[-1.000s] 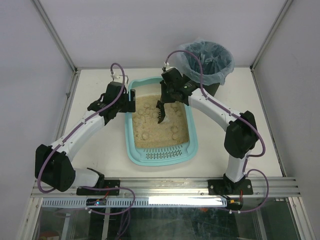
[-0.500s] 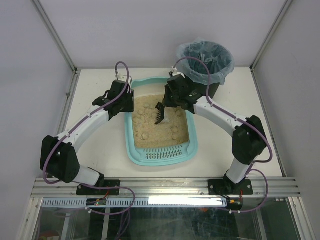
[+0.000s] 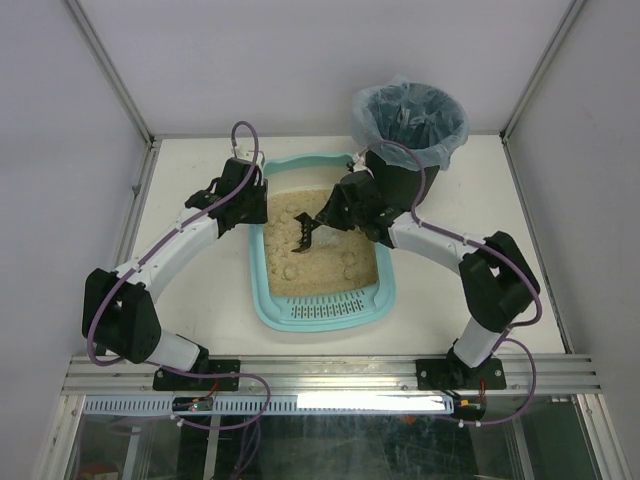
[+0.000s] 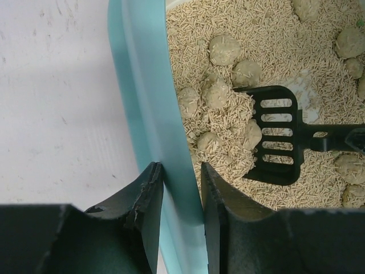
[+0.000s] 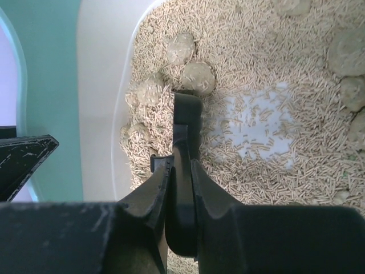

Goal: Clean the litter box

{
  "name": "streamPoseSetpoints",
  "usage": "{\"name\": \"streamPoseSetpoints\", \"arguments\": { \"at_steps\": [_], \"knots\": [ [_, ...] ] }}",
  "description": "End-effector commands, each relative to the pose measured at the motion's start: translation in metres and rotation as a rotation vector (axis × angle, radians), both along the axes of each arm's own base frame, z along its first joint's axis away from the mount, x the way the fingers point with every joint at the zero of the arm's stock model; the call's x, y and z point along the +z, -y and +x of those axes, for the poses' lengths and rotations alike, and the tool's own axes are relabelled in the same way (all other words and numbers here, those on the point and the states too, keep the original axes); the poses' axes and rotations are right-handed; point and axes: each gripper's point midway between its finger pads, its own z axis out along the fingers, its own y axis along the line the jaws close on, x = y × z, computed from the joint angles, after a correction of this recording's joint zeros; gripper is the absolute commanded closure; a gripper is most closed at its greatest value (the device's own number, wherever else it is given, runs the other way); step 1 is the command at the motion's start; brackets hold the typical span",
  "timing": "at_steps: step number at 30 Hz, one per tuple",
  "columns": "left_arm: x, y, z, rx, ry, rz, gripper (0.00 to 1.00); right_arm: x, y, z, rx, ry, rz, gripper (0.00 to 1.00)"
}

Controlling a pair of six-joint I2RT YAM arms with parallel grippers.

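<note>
The light teal litter box (image 3: 257, 270) sits mid-table, holding beige litter and several clumps (image 4: 224, 49). Its slotted strip (image 3: 325, 312) is at the near end. My left gripper (image 3: 262, 205) is shut on the box's left rim (image 4: 149, 108), one finger outside and one inside (image 4: 181, 171). My right gripper (image 3: 337, 210) is shut on the handle of a small black slotted scoop (image 3: 303, 236). The scoop's blade (image 4: 276, 137) lies in the litter against a pile of clumps by the left wall. In the right wrist view, the gripper (image 5: 179, 165) holds the scoop (image 5: 185, 120) edge-on, with its tip by a clump (image 5: 198, 77).
A black round bin with a bluish bag liner (image 3: 410, 125) stands at the back right, just behind the box's far right corner. A bare patch of tray floor (image 5: 256, 123) shows to the right of the scoop. Frame posts and white walls enclose the table.
My right gripper has swung the scoop left and down into the litter, toward the left wall's clumps. My left gripper moved down and closed on the rim over the last second.
</note>
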Motion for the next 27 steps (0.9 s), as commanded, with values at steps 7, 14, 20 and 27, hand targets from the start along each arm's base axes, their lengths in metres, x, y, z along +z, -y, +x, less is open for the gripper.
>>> {"name": "streamPoseSetpoints", "arguments": {
  "at_steps": [7,14,20,27],
  "knots": [
    [-0.004,0.006,0.009,-0.039,-0.005,-0.010,0.89,0.021,-0.012,-0.054,0.078,-0.012,0.199,1.00],
    [-0.004,0.005,0.009,-0.036,-0.005,-0.005,0.89,0.051,-0.002,-0.063,0.056,0.055,0.305,1.00],
    [-0.004,0.005,0.009,-0.040,-0.004,-0.006,0.89,0.059,0.011,-0.067,0.046,0.103,0.344,1.00],
    [-0.003,0.006,0.009,-0.042,-0.003,-0.008,0.89,0.065,0.032,-0.056,-0.102,0.063,0.488,1.00]
  ]
}}
